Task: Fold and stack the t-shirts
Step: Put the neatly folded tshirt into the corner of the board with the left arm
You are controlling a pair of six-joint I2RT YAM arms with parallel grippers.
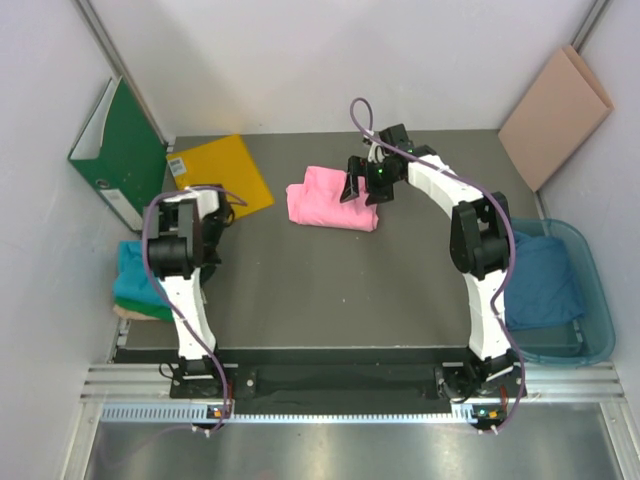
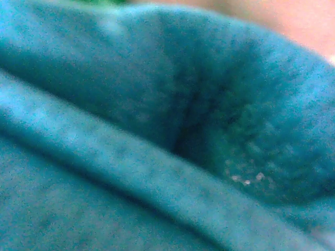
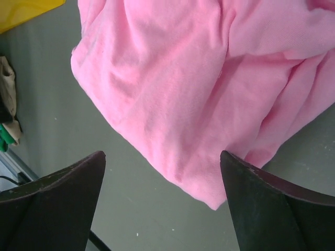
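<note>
Now, pink t-shirt (image 1: 333,205): lies in a loose, rumpled bundle at the far middle of the grey table (image 1: 330,300). It is just right of the yellow sheet (image 1: 222,172) and, as far as the top view shows, not touching it.
right gripper (image 3: 161,157): hovers over the right part of the pink t-shirt with its two dark fingers (image 3: 57,204) spread wide apart. The cloth's near edge lies below the gap; whether the fingers touch the cloth I cannot tell.
right wrist view: pink folds fill the upper part, with bare table below and a corner of the yellow sheet at top left.
left arm (image 1: 190,310): bent double at the table's left edge, beside and partly over the stack there.
left gripper: its fingers show in no view (the wrist camera sits right up against cloth), so I cannot tell whether they are apart or together.
left wrist view: blurred teal cloth with a deep dark crease and a pale strip at top right.
teal t-shirt (image 1: 135,268): sits on top of a small stack at the table's left edge, with a green t-shirt (image 1: 140,303) showing under it.
blue t-shirt (image 1: 545,280): lies crumpled in the translucent blue bin (image 1: 600,335) just right of the table.
green binder (image 1: 120,160): stands open against the left wall, beyond the stack.
tan board (image 1: 555,105): leans on the right wall.
</note>
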